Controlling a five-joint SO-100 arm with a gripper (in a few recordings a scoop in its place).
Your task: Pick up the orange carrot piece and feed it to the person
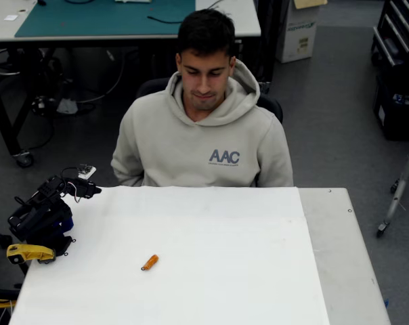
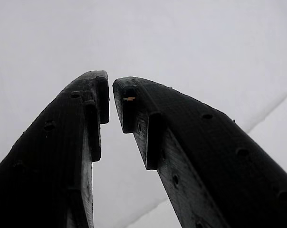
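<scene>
**Meanwhile, carrot piece lies alone on the table, arm folded at the corner**

Overhead, the orange carrot piece (image 1: 149, 262) lies flat on the white table (image 1: 225, 271), left of the table's middle and toward the near edge in that view. It sits at a slant, its darker end pointing down-left. Nothing touches it; bare white surface surrounds it on all sides.

The black arm (image 1: 42, 215) is folded up at the table's left edge, well apart from the carrot piece. A yellow clamp part (image 1: 28, 253) sits at its base, just off the table's left side. Cables loop around the arm's upper end near the table's far-left corner.

The person (image 1: 203, 135) sits behind the far edge of the table, facing it, in a beige-grey hoodie with "AAC" on the chest. The head is tilted down toward the table. No hands show above the table edge.

From the wrist view, the gripper (image 2: 110, 97) looks out over plain white surface. Its two black fingers (image 2: 81, 118) converge toward their tips, leaving only a narrow gap between them, and nothing is held there. A small pale speck shows on the inner face of the right-hand finger near its tip; what it is cannot be told.
</scene>
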